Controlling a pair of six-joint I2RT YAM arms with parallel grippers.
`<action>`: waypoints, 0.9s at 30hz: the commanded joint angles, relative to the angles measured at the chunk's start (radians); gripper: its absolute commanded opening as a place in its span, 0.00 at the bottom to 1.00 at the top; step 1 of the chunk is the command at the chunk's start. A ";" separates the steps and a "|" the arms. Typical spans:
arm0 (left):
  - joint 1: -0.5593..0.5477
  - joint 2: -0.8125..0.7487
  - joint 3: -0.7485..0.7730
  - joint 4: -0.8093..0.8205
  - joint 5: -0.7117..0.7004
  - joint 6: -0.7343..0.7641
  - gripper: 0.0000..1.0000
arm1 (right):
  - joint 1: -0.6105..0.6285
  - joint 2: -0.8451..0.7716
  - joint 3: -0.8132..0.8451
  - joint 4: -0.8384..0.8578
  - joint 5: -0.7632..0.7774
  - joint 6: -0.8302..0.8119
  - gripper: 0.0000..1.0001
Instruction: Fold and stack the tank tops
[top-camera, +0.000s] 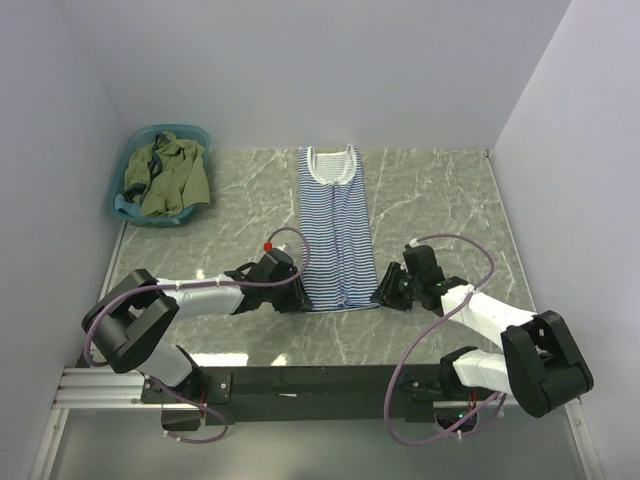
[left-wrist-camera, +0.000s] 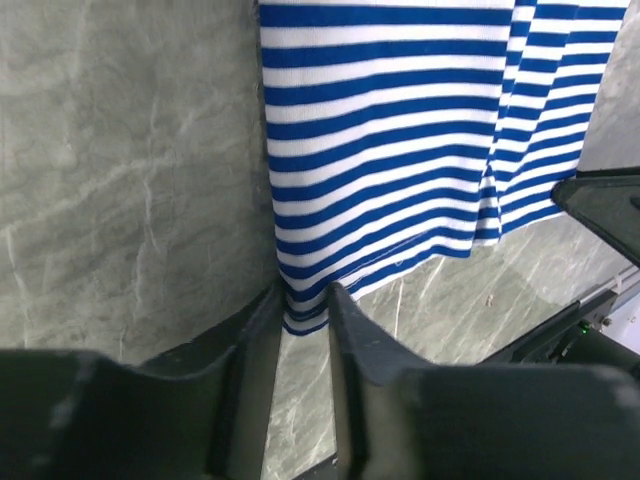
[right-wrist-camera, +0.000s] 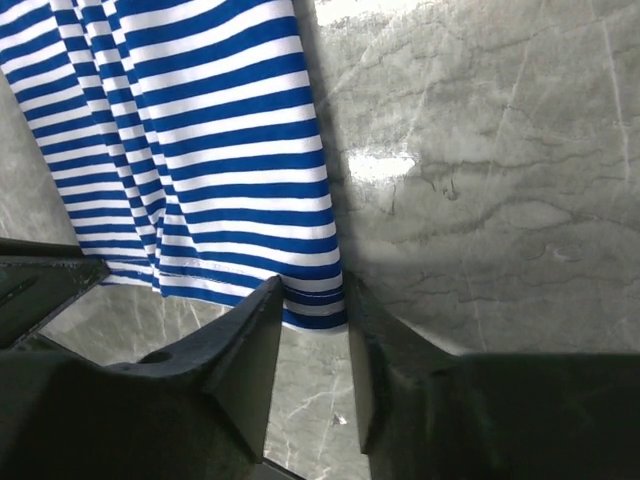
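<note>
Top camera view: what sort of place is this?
Probably a walled-in robot lab cell for laundry folding: a marble-look table, a striped tank top laid flat, a teal basin of clothes.

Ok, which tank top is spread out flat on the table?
The navy-and-white striped tank top, flat in the middle; the olive green one is bunched in the basin, far left.

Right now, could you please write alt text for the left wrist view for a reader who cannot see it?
The left gripper straddles one hem corner of a navy-and-white striped tank top lying on a grey marbled table. Whether its dark fingers pinch the cloth is unclear.
</note>
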 joint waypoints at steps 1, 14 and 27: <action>-0.009 0.065 -0.010 -0.068 -0.079 0.026 0.30 | 0.015 0.019 -0.019 -0.005 0.029 -0.018 0.39; -0.150 -0.032 0.032 -0.333 -0.164 -0.014 0.01 | 0.142 -0.162 -0.063 -0.163 0.073 0.006 0.00; -0.296 -0.280 0.096 -0.600 -0.224 -0.115 0.01 | 0.416 -0.464 0.027 -0.392 0.213 0.195 0.00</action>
